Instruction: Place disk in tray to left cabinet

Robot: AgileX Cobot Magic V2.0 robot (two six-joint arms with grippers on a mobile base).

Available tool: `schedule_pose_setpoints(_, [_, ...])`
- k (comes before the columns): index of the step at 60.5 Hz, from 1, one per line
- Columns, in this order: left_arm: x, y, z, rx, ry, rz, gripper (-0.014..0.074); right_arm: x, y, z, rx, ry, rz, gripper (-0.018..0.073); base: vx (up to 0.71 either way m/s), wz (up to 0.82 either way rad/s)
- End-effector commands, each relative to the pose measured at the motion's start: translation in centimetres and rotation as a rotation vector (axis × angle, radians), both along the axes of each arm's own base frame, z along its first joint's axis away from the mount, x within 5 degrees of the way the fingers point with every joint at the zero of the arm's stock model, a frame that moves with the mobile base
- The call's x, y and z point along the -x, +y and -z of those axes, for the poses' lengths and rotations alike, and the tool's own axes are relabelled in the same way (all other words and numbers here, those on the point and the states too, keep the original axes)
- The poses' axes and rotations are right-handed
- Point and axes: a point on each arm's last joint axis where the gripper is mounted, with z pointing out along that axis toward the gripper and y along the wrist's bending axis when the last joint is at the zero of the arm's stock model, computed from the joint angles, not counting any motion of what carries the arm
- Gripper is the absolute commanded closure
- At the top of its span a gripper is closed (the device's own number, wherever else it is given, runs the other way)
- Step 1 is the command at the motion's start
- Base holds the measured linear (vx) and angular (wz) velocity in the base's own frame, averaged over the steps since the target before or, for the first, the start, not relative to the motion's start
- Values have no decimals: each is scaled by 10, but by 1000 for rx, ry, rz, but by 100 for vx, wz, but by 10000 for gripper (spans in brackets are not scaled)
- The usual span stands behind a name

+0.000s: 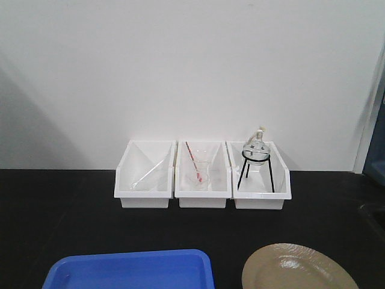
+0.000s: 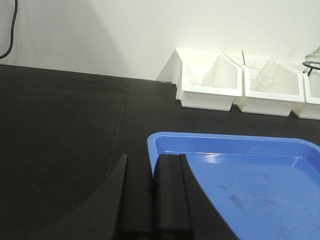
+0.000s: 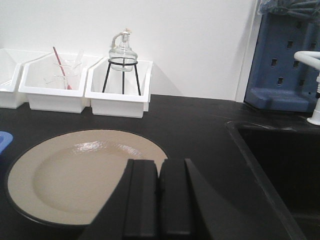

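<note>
The bright blue tray [image 1: 129, 271] lies empty on the black counter at the front left, and it also fills the lower right of the left wrist view [image 2: 250, 175]. The tan disk [image 1: 298, 271] with a thin black rim lies flat on the counter to the tray's right, apart from it. My left gripper [image 2: 153, 160] is shut, hovering at the tray's near left corner with nothing between its fingers. My right gripper [image 3: 159, 165] is shut too, at the near right edge of the disk [image 3: 75, 175]. The cabinet is out of view.
Three white open-front bins stand against the back wall: the left bin [image 1: 144, 174], the middle bin [image 1: 203, 174] with glassware, and the right bin [image 1: 260, 174] with a flask on a stand. A sunken sink [image 3: 280, 165] and a blue rack [image 3: 285, 55] are on the right.
</note>
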Motion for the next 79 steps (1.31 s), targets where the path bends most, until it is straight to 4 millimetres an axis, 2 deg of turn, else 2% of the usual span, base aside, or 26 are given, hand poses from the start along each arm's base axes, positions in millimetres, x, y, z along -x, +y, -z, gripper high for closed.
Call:
schedule_pose_setpoints(1, [-1, 0, -1, 5, -70, -5, 603, -2, 1, 0, 8, -47, -7, 568, 0, 0])
schedule_pose_setpoints(61, [-1, 0, -4, 6, -100, -6, 603, -2, 1, -2, 8, -67, -9, 568, 0, 0])
schedule_pose_setpoints(72, [-1, 0, -8, 15, -136, -7, 603, -1, 2, -11, 6, -150, -17, 567, 0, 0])
schedule_pose_setpoints(79, [2, 1, -25, 31, -281, -10, 603, 1, 1, -32, -39, -228, -17, 565, 0, 0])
